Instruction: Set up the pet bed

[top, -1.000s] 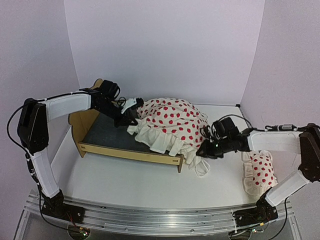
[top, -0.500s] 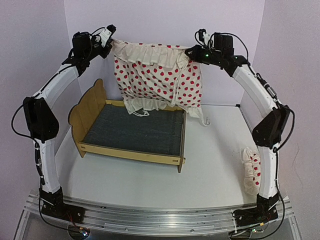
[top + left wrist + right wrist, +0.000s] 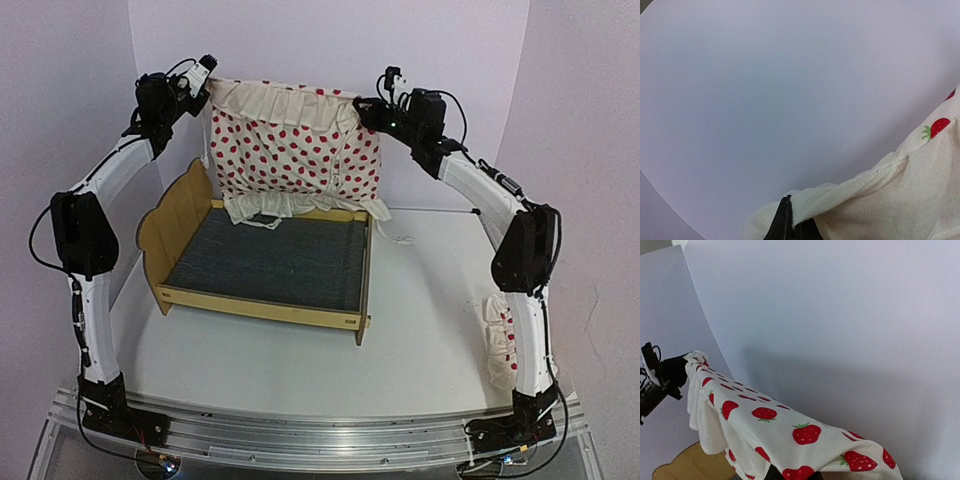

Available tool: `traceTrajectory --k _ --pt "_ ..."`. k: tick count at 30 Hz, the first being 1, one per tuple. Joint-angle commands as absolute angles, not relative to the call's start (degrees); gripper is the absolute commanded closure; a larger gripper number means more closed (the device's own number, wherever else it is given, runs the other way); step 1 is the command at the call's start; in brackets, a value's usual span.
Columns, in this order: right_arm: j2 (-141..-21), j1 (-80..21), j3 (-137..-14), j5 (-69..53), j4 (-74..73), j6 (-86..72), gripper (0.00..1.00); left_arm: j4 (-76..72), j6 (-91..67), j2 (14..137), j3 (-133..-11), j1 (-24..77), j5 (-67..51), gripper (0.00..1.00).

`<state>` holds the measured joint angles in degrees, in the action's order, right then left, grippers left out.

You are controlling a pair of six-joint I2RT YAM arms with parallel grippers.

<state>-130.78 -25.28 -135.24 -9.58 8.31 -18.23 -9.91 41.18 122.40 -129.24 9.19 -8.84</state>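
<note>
The pet bed (image 3: pixel 265 265) stood flat on the table (image 3: pixel 420 320), its wavy headboard (image 3: pixel 168 222) at one end, the low footboard (image 3: pixel 366 275) at the other, and its dark fabric base (image 3: pixel 270 262) bare. Above the pet bed's far side hung the duvet (image 3: pixel 295 150), stretched between the two arms. The left gripper (image 3: pixel 205 75) was clamped on the upper corner over the headboard end and the right gripper (image 3: pixel 368 108) was clamped on the corner over the footboard end. The duvet's lower ruffle draped onto the bed's far rail. The pillow (image 3: pixel 503 340) lay well apart from the pet bed, out past its footboard end. The frame looked like thin, stiff plywood. It was probably light enough to skid if cloth dragged across it, and its slotted joints may not take a hard knock. If it needed shifting, a side rail or the top edge of the headboard seemed the safest hold. The duvet hung limp and soft, sagging little between the pinched corners, so it would likely fold wherever it was let slack. Corner grips looked right for spreading it over the base.
</note>
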Motion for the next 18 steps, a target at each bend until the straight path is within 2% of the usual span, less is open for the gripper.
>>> traceTrajectory --k 1,3,8,13,18 --pt "-119.7 -27.9 -124.2 -17.0 2.2 -13.2 1.00 -4.5 42.7 110.3 -122.0 6.7 -10.6 1.00" --pt "-116.7 -29.2 -118.4 -19.1 -2.8 -11.0 1.00 2.0 42.4 106.4 -118.5 6.8 -15.7 1.00" --pt "-108.9 -30.3 -105.7 -23.0 -11.8 -10.4 1.00 25.7 43.8 101.0 -119.6 6.9 -22.4 1.00" --pt "-106.2 -31.9 -96.7 -27.0 -17.1 -12.0 1.00 37.6 44.9 95.8 -113.5 7.7 -24.5 1.00" --pt "-105.2 -33.3 -89.1 -30.3 -21.2 -14.3 1.00 45.4 39.8 90.1 -99.4 7.8 -22.7 1.00"
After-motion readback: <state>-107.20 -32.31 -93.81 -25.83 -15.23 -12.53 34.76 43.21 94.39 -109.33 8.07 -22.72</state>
